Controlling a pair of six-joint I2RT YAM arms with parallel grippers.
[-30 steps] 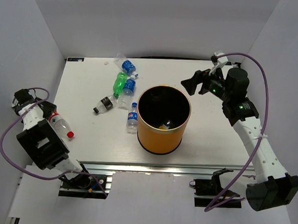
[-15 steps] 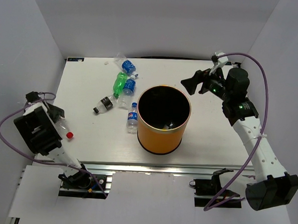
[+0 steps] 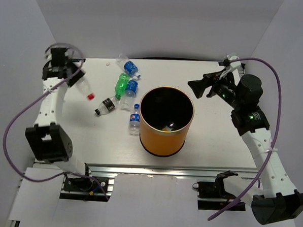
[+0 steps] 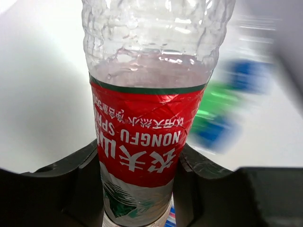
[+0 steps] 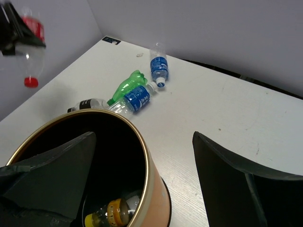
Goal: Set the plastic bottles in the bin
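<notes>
My left gripper (image 4: 137, 187) is shut on a clear plastic bottle with a red label (image 4: 137, 137), its fingers (image 4: 71, 189) pressing both sides. From the top view, this bottle (image 3: 83, 85) hangs in the air at the back left, red cap down, under the left gripper (image 3: 68, 74). The orange bin (image 3: 162, 142) stands mid-table with a yellow-banded bottle (image 5: 108, 215) inside. Left of the bin lie several bottles: two blue-labelled ones (image 3: 129, 67) (image 3: 132, 87), a green one (image 3: 122, 83), a dark-capped one (image 3: 106, 105) and a small blue-labelled one (image 3: 135, 119). My right gripper (image 3: 198, 85) is open above the bin's back right.
White walls close in the table (image 3: 216, 142) on the left, back and right. A small scrap (image 3: 109, 64) lies near the back edge. The right arm's purple cable (image 3: 274, 89) loops beside it.
The left gripper closed on the red-labelled bottle at the left edge, lifted it and swung up to the back left. The right arm shifted slightly right.
</notes>
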